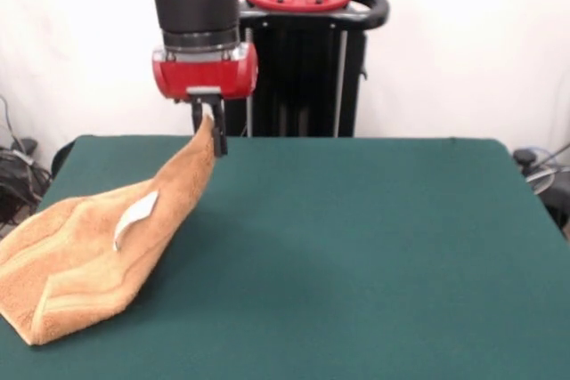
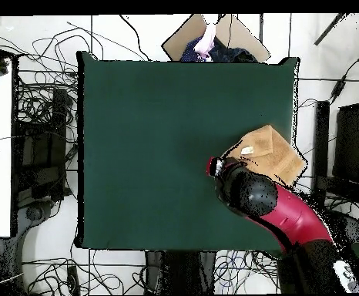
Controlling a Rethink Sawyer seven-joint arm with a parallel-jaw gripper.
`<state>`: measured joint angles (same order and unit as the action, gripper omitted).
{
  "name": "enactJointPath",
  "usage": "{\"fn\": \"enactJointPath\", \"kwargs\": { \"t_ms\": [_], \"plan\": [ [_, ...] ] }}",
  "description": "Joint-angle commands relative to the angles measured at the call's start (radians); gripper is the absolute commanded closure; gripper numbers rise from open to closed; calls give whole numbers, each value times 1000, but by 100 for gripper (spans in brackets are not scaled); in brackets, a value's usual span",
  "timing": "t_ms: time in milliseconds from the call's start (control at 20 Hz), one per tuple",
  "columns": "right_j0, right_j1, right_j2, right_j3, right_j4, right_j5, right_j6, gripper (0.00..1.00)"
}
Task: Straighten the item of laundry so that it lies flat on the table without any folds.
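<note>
The orange-tan towel [image 1: 98, 251] lies folded at the left side of the green table [image 1: 356, 255] in the front view, with one corner lifted up. Its white care label [image 1: 135, 215] shows on the raised slope. My gripper [image 1: 212, 135] is shut on that lifted corner and holds it above the table near the far edge. In the overhead view the towel [image 2: 271, 154] lies by the table's right edge [image 2: 175, 116], and the arm [image 2: 248, 193] covers the gripper and the held corner.
The robot pedestal [image 1: 298, 51] stands behind the table's far edge. Cables [image 2: 40, 116] lie on the floor around the table. A cardboard box with clothes in it shows at the top edge in the overhead view. The towel's low end hangs near the table's edge.
</note>
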<state>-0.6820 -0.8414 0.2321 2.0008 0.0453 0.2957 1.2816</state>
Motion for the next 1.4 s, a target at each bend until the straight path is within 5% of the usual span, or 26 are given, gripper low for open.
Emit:
{"fn": "enactJointPath", "kwargs": {
  "t_ms": [50, 350, 1400],
  "plan": [
    [6, 138, 8, 37, 31, -147, 267, 100],
    [33, 188, -24, 19, 31, -225, 271, 100],
    [284, 84, -216, 59, 128, -272, 353, 100]
  ]
}}
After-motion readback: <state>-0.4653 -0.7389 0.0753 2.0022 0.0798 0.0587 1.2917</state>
